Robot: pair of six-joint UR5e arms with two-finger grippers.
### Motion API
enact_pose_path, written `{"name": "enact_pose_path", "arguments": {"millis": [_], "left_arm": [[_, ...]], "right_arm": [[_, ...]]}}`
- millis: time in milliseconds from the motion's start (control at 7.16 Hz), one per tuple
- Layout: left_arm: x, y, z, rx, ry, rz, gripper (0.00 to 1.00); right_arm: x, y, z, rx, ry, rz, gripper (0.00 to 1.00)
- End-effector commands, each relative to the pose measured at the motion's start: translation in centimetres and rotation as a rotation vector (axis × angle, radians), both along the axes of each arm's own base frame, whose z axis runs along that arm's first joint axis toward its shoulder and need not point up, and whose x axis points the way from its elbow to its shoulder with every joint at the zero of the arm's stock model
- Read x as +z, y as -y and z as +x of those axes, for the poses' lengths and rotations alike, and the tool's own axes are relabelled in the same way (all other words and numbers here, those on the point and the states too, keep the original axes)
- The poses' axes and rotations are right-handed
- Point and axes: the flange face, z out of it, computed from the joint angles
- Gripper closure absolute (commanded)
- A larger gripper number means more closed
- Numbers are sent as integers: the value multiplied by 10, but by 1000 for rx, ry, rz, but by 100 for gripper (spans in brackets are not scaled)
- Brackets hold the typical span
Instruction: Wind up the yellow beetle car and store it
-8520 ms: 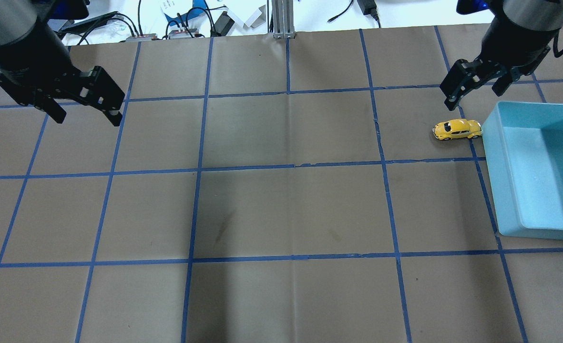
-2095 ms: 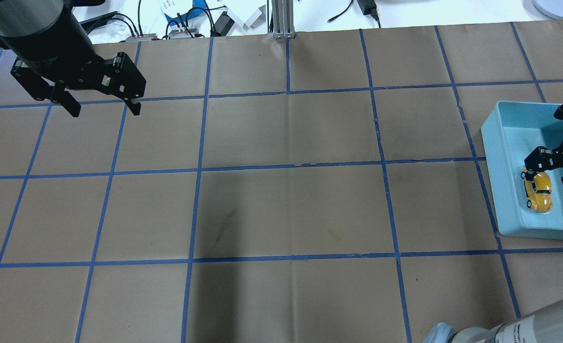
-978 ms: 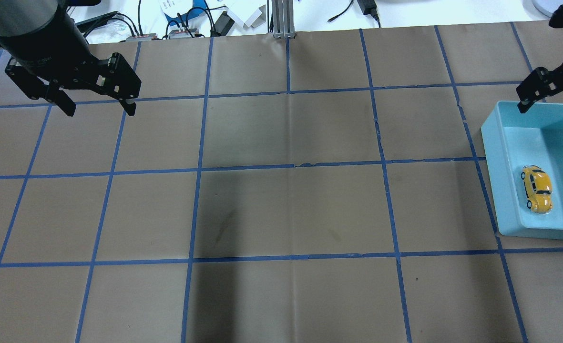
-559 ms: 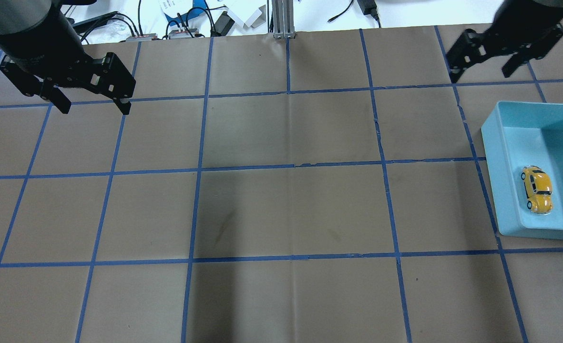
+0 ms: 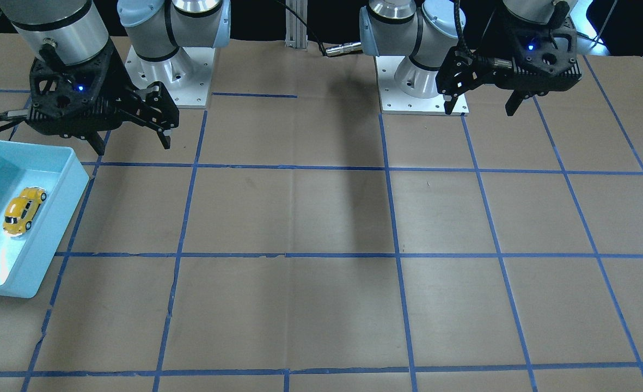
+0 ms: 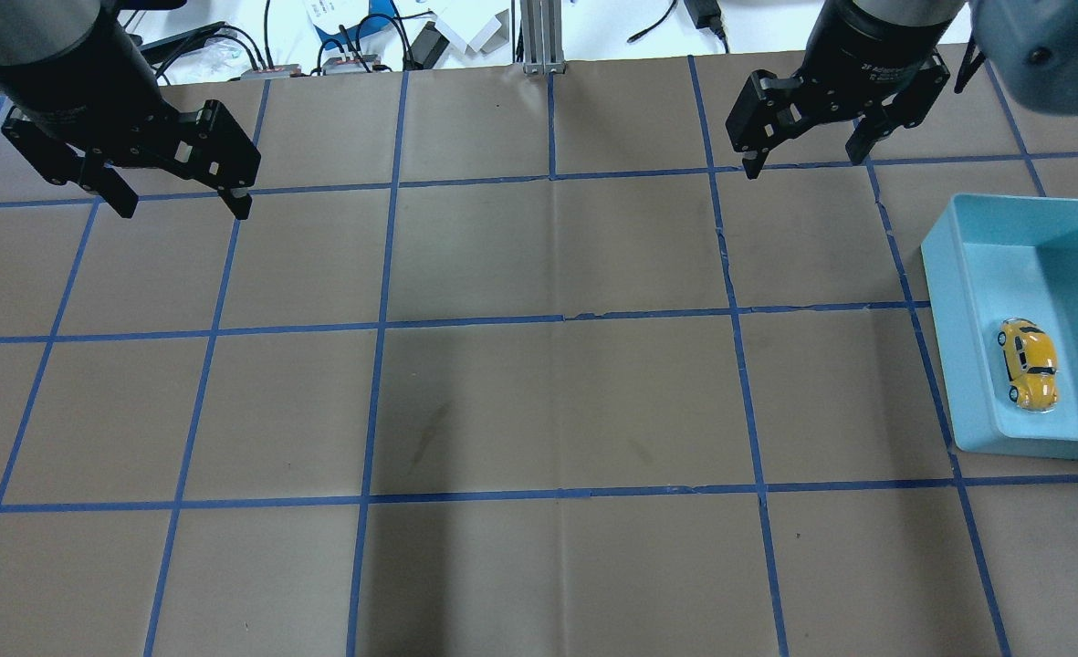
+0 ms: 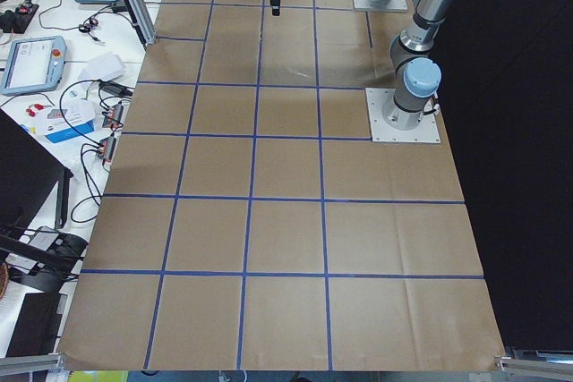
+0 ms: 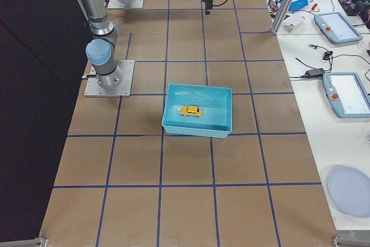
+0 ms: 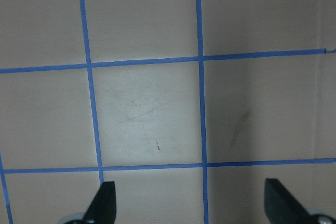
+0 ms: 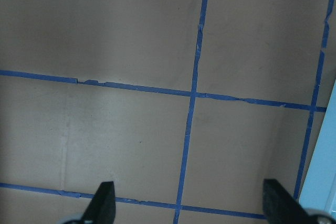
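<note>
The yellow beetle car point(image 6: 1029, 363) lies on its wheels inside the light blue bin point(image 6: 947, 347), close to the bin's left wall. It also shows in the front view point(image 5: 23, 210) and in the right side view point(image 8: 190, 110). My right gripper point(image 6: 803, 162) is open and empty, raised above the table, left of the bin, well clear of the car. It shows in the front view point(image 5: 132, 146) too. My left gripper point(image 6: 184, 208) is open and empty, raised over the table's far left point(image 5: 480, 109). Both wrist views show paper and tape, the right one also the bin's edge.
Brown paper with a blue tape grid covers the table point(image 6: 557, 401). The bin point(image 5: 43, 234) stands on the table's right side. Cables and small devices point(image 6: 347, 41) lie beyond the far edge. The two arm bases point(image 5: 169, 76) stand on the robot's side.
The right gripper has let go of the car in the bin, risen and swung left, away from the bin. The car lies still. The left gripper has hardly moved.
</note>
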Motion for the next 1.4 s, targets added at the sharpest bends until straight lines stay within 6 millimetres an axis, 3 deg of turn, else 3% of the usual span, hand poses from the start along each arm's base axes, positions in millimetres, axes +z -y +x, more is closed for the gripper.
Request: {"name": "enact_pose_path", "arguments": {"millis": [0, 1257], "left_arm": [[0, -1, 0, 0, 4, 3, 0], [3, 1, -1, -1, 1, -3, 0]], "right_arm": [[2, -4, 0, -6, -10, 9, 0], [-6, -4, 0, -5, -10, 57, 0]]}}
